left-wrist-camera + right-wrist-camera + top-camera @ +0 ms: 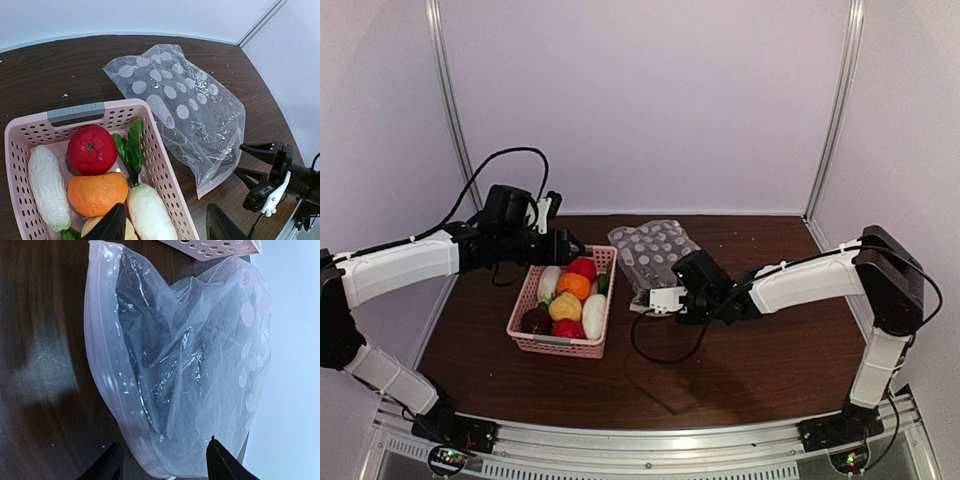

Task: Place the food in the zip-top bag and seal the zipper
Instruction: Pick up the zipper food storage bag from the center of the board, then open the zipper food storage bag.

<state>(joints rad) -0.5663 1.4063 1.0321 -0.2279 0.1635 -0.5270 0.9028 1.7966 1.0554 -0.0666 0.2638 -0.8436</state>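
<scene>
The food lies in a pink lattice basket (525, 338): a red fruit (92, 149), an orange piece (97, 192), a white radish (150, 212) with green leaves (131, 150), and yellow (565, 306) and maroon (535, 321) pieces. My left gripper (167, 227) is open above the basket, one finger over the food, holding nothing. The polka-dot zip-top bag (655, 252) lies right of the basket. My right gripper (162, 467) is open at the bag's mouth (165, 390), which lies flat. The pale zipper strip (102, 355) runs along the mouth.
The basket's grey handle (76, 113) is at its far end. A black cable (660, 355) loops on the table in front of the bag. White booth walls (640, 100) close in the back and sides. The right gripper (240, 159) shows beside the bag in the left wrist view.
</scene>
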